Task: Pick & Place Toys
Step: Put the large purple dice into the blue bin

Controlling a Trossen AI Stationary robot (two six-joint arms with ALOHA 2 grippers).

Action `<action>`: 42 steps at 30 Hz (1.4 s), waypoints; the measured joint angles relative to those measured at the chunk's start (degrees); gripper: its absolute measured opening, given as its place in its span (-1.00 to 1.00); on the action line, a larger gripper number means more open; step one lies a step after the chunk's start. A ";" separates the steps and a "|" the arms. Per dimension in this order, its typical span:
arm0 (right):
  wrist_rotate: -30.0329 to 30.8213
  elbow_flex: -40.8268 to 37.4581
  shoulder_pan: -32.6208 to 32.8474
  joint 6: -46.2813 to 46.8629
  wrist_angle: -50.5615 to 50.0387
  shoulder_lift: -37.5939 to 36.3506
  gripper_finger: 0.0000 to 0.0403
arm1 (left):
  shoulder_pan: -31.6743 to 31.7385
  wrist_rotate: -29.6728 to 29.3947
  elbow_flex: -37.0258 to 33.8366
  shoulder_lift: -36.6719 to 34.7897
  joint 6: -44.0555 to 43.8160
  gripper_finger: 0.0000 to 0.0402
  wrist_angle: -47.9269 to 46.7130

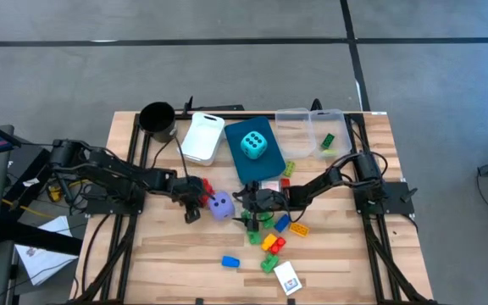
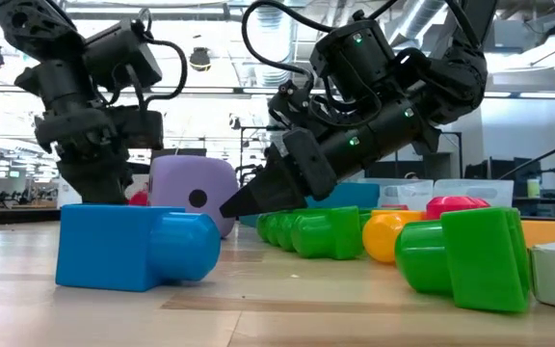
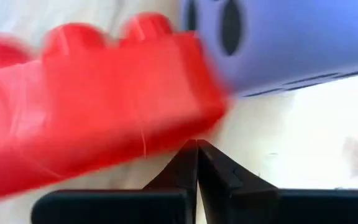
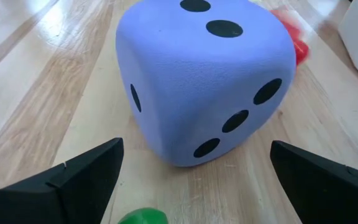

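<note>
Tabletop close-up: red brick (image 3: 92, 106) beside purple die (image 3: 278, 43).

The red brick (image 3: 92, 106) just beyond the left gripper's closed fingers (image 3: 185, 165) was blurred and cut off; the purple die (image 3: 291, 43) beside it too.
</note>
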 joint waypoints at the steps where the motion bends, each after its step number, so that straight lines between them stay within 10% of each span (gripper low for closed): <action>1: 0.05 0.00 0.00 -0.01 0.01 0.00 0.99 | -0.16 1.12 0.00 -0.01 0.01 -1.00 0.51; 42: 7.80 -0.04 -0.09 -1.75 0.94 0.04 0.99 | 2.49 -2.44 0.00 0.00 6.49 -1.00 12.31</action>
